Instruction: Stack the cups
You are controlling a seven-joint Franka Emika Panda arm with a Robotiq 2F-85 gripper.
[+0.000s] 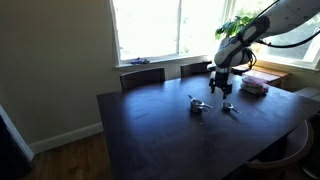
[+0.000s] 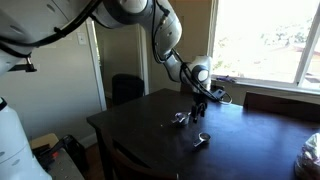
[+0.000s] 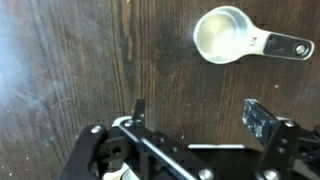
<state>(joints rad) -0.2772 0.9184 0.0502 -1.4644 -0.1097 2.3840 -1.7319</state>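
Observation:
Small shiny metal measuring cups lie on the dark wooden table (image 1: 150, 130). In both exterior views one group of cups (image 1: 198, 104) (image 2: 180, 118) lies apart from another cup (image 1: 229, 107) (image 2: 202, 140). In the wrist view a single silver cup (image 3: 225, 35) with a flat handle pointing right lies upright on the wood. My gripper (image 3: 200, 115) is open and empty, hovering above the table with this cup beyond its fingertips. It also shows in both exterior views (image 1: 222, 85) (image 2: 198, 105), just above and behind the cups.
A pinkish stack of flat things (image 1: 254, 86) lies on the table near the window. Chairs (image 1: 142, 76) stand along the far table edge. A plant (image 1: 240, 25) stands at the window.

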